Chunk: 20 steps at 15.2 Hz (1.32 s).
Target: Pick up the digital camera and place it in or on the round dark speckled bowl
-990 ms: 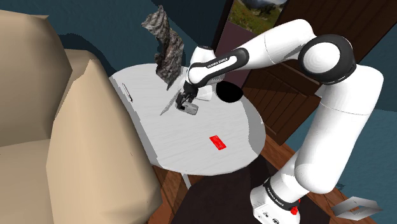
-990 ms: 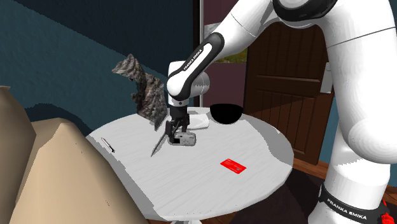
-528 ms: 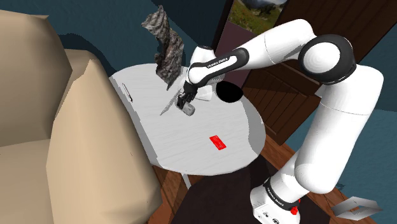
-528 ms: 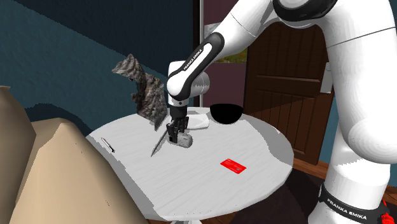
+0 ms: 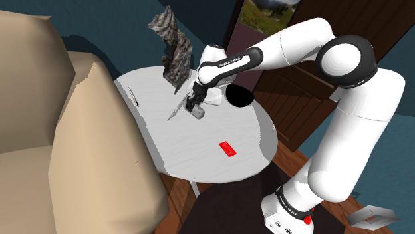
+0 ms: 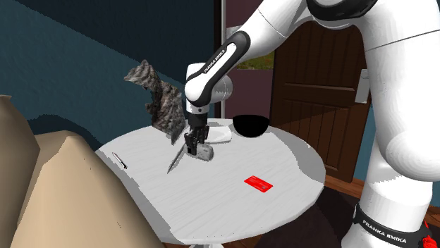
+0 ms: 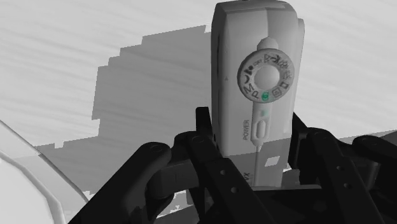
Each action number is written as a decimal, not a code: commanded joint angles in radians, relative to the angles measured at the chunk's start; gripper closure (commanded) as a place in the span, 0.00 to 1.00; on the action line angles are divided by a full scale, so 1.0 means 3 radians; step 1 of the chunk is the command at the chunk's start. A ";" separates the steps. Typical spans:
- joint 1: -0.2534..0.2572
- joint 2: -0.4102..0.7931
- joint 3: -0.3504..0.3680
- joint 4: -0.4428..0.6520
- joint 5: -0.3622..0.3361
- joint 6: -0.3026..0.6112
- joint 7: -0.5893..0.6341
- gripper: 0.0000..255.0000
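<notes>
Silver-grey camera, black gripper, black bowl, red card, pale grey wood-grained table, tan sofa, dark brown door

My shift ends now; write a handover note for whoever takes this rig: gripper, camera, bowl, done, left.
Gripper: shut on the digital camera, fingers clasping its sides.
Camera: low over the white table; whether it touches, I cannot tell.
Dark bowl: on the table, to the camera's right in the second exterior view.
Done: the grasp.
Left: lift, carry to the bowl, release.
</notes>
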 commanded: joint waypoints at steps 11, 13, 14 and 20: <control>-0.0001 -0.0308 0.0001 0.0166 0.0001 -0.0473 0.0005 1.00; -0.0001 -0.0351 0.0001 0.0203 0.0001 -0.0554 0.0005 1.00; -0.0001 -0.0372 0.0001 0.0223 0.0001 -0.0594 0.0006 1.00; -0.0002 -0.0483 0.0001 0.0357 0.0001 -0.0840 0.0007 1.00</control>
